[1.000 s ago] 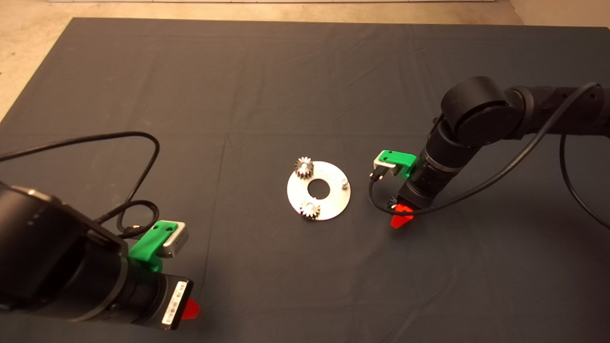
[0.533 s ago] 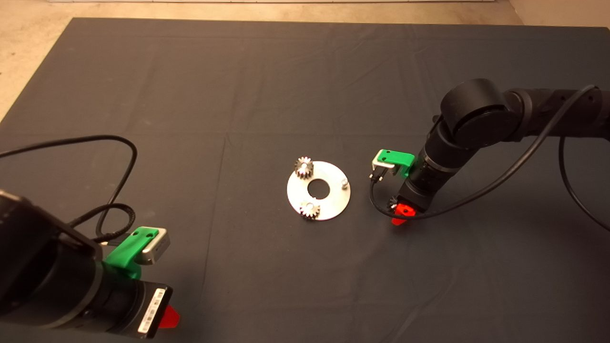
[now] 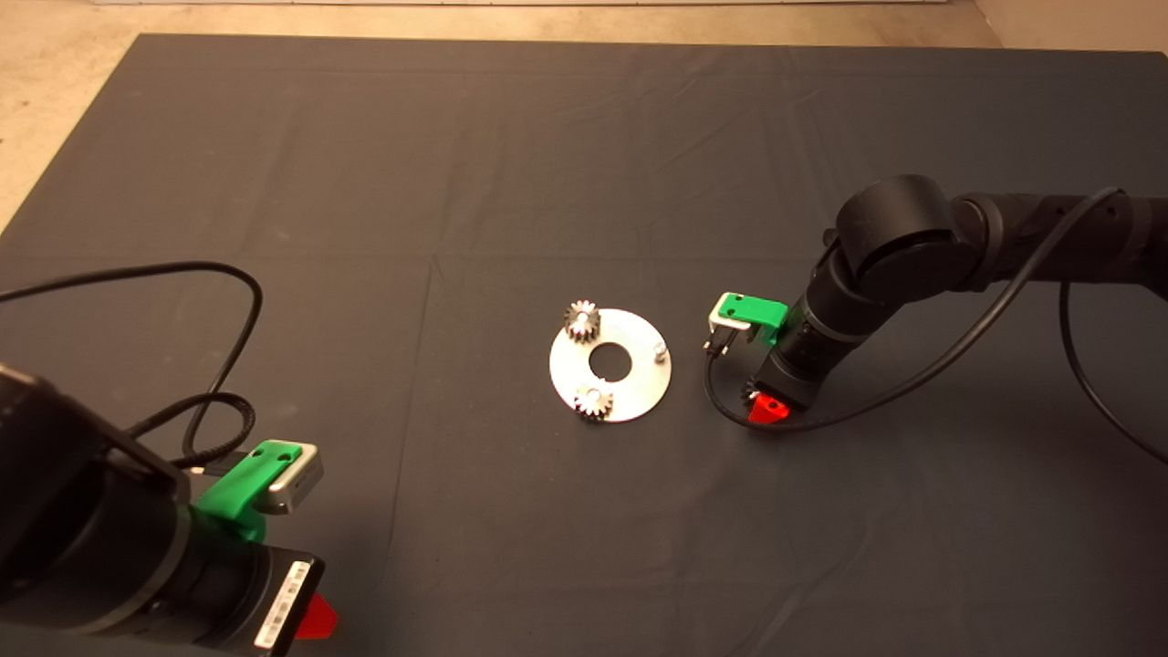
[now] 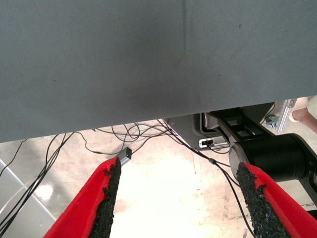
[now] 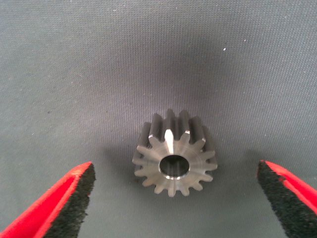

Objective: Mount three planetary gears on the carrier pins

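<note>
Right wrist view is showing the right gripper (image 5: 176,198) with its two red fingers spread wide, approx. one on each side of a loose gear (image 5: 175,152). This gear is lying flat on the dark mat (image 5: 99,59), hole facing up, and the pads (image 5: 74,201) are not touching it. In the head view the same gripper (image 3: 765,409) is pointing down at the mat just beside the round disc (image 3: 639,388), on its right side; the loose gear is hidden under it there.

On the disc, one gear (image 3: 581,319) is sitting on a pin at the far-left part of the rim, and a 2nd gear (image 3: 593,401) is sitting on a pin at the near edge. The 3rd pin (image 3: 657,349), on the right side towards the right gripper, is standing bare.

The left gripper (image 3: 315,618) is waiting at the lower left corner of the head view, well apart from the disc. Its wrist view is showing the fingers (image 4: 106,198) spread apart with nothing between them, hanging past the mat edge (image 4: 148,59), with cables and a robot base on the floor beyond.
</note>
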